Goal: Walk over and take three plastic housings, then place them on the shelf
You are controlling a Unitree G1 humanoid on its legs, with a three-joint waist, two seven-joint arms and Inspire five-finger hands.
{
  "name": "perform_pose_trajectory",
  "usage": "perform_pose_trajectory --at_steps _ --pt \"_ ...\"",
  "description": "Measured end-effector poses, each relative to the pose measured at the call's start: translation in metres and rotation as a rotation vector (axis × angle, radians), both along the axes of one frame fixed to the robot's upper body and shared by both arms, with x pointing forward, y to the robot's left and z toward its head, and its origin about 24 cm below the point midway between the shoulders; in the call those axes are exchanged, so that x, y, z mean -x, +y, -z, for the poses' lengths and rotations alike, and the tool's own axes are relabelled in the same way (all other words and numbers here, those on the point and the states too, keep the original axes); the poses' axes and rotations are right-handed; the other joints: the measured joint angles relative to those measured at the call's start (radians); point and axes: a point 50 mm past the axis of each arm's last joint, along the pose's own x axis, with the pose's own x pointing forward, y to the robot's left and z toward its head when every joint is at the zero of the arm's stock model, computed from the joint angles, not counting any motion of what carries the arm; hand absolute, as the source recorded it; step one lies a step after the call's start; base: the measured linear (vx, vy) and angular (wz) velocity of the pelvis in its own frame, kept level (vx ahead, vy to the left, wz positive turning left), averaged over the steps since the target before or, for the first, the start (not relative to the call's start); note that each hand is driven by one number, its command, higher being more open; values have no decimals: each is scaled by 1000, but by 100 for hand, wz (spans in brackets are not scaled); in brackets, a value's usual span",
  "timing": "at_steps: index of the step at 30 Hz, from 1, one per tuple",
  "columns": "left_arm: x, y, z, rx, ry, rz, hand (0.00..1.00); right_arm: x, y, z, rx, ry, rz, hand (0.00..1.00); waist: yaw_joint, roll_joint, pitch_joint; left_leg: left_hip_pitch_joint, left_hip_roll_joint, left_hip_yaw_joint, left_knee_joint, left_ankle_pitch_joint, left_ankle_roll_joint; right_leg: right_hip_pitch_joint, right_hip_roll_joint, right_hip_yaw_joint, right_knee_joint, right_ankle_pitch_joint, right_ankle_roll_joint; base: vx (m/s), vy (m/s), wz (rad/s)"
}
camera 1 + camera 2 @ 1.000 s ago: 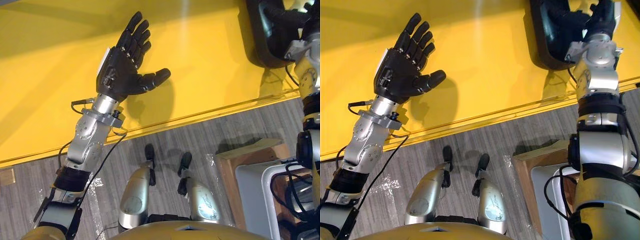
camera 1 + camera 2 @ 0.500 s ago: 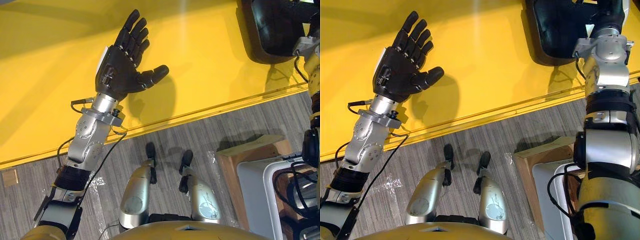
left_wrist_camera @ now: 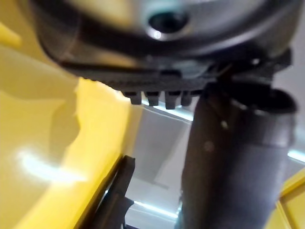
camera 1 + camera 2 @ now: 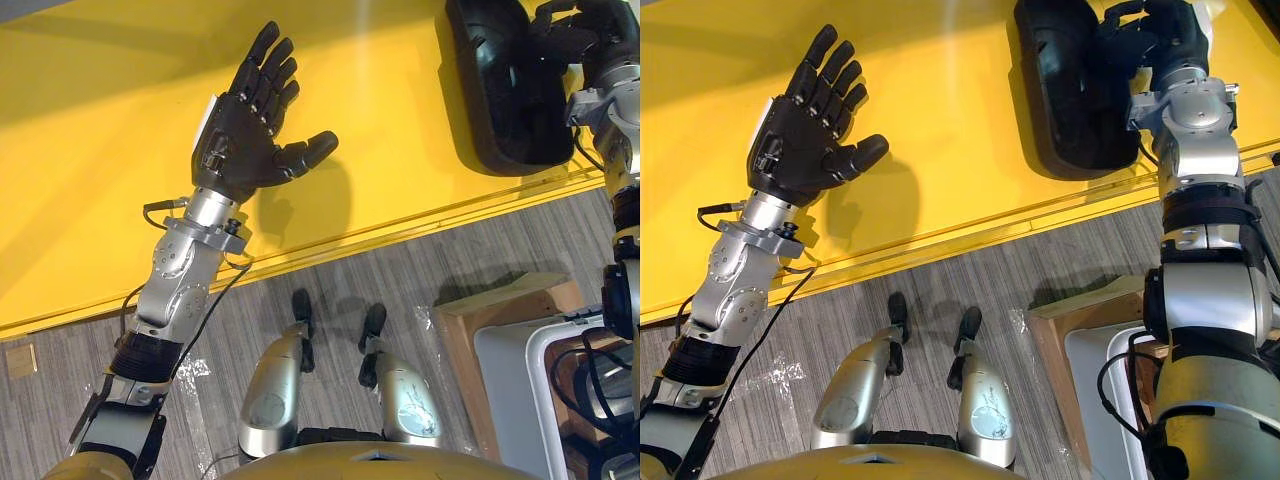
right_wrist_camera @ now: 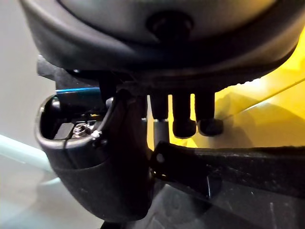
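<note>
A black plastic housing (image 4: pixel 1070 90) lies on the yellow table (image 4: pixel 100 150) at the far right, near the front edge. My right hand (image 4: pixel 1145 40) is at the housing's right rim, fingers curled over it. In the right wrist view the fingers (image 5: pixel 183 119) bend over the housing's dark edge (image 5: pixel 248 164) beside the thumb. My left hand (image 4: pixel 245 130) is held above the table's middle with the fingers straight, spread and empty.
The table's front edge (image 4: pixel 400 235) runs slantwise across the view, with grey plank floor (image 4: pixel 330 280) below it. A wooden crate (image 4: pixel 500 305) holding a white bin (image 4: pixel 505 365) stands at my lower right. A small wooden block (image 4: pixel 14 353) lies on the floor at left.
The right hand's fingers have curled onto the housing, and the housing has come left and nearer the table's front edge. The left hand has stayed where it was.
</note>
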Motion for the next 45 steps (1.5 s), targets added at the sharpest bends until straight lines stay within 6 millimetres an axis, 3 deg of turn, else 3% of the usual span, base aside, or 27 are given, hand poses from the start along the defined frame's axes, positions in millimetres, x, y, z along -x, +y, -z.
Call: perform_pose_trajectory --at_steps 10,14,15,22,28,36,38,40,43,45 --pt "0 -1 1 10 3 3 100 1 0 -2 40 -41 63 0 0 34 -2 28 -6 -28 -88 60 -11 -3 2 -32 15 -8 -8 -11 4 9" --pt "1 -2 3 9 7 4 100 0 4 -4 80 -77 93 0 3 35 -2 30 -5 -31 -95 69 -9 -4 4 -35 16 -9 -8 1 -1 1" --pt "1 -2 3 10 8 6 100 0 4 -5 80 -85 100 100 5 35 -3 30 -4 -32 -96 69 -9 -4 4 -35 16 -9 -9 0 0 0" --pt "1 -9 5 27 12 25 100 1 5 -20 71 -146 162 100 18 53 -1 30 -5 -45 -107 78 -11 -4 4 -47 20 -12 -10 11 0 4" --pt "3 -15 9 21 19 46 100 2 19 -42 64 -317 185 100 22 69 0 38 -3 -66 -110 85 -16 -8 0 -64 67 -43 -15 8 -19 9" --pt "8 -10 23 29 56 36 100 18 39 -82 91 -545 102 100 11 70 0 43 1 -68 -116 88 -20 -14 0 -64 85 -56 -16 4 -8 1" --pt "11 -9 28 25 72 34 100 30 47 -91 111 -628 50 100 1 70 -1 50 1 -69 -118 88 -20 -4 0 -66 81 -56 -15 28 -13 3" --pt "14 -10 29 36 70 38 100 42 49 -89 149 -672 12 100 -3 69 -1 75 -1 -69 -131 90 -20 15 1 -67 78 -58 -13 42 -11 1" --pt "32 -12 27 81 42 57 100 69 47 -62 219 -719 -45 100 -13 68 -23 118 -6 -61 -165 90 -19 50 2 -66 56 -59 -6 49 -1 -5" --pt "42 -16 28 95 26 68 100 85 42 -26 246 -664 -80 100 -23 66 -63 132 -9 -50 -188 93 -18 56 4 -59 38 -55 0 69 1 -8"
